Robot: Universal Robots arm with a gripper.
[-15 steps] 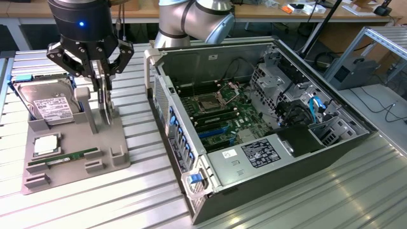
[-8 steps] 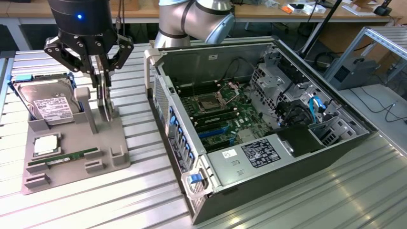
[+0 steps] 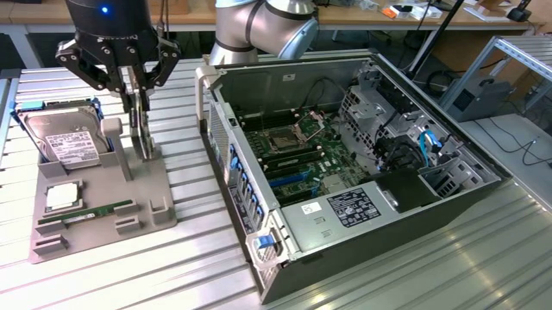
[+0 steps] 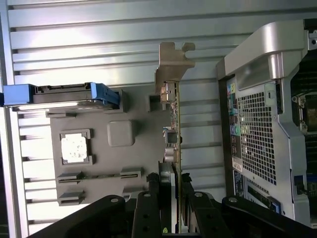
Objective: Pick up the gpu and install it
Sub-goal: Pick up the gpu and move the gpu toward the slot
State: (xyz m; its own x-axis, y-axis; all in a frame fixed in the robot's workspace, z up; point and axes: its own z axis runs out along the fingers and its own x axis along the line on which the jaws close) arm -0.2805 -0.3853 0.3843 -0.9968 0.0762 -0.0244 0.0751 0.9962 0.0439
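At the upper left of the exterior view, the gpu [image 3: 144, 135] hangs on edge from the gripper above the grey holder [image 3: 103, 213] on the desk [image 3: 198, 258], beside the hard drive [image 3: 64, 139] and just off the open computer case [image 3: 483, 194]. The fingers [image 3: 136, 97] reach down from straight above and pinch the card's upper edge between them, one on each face. It already looks clear of its slot.

From the wrist, the gpu [image 4: 174, 124] shows edge-on as a thin line running away from the fingers [image 4: 165, 193], which clamp the near stretch of it. Its pale end bracket [image 4: 173, 62] is at the far end.

The card is probably light and stiff, but thin and easily harmed. Its faces carry small components, and the contact edge below should not be scraped or twisted. A hold across the flat faces near the middle of the top edge, as here, seems sound, since it balances the length and leaves the bracket free.
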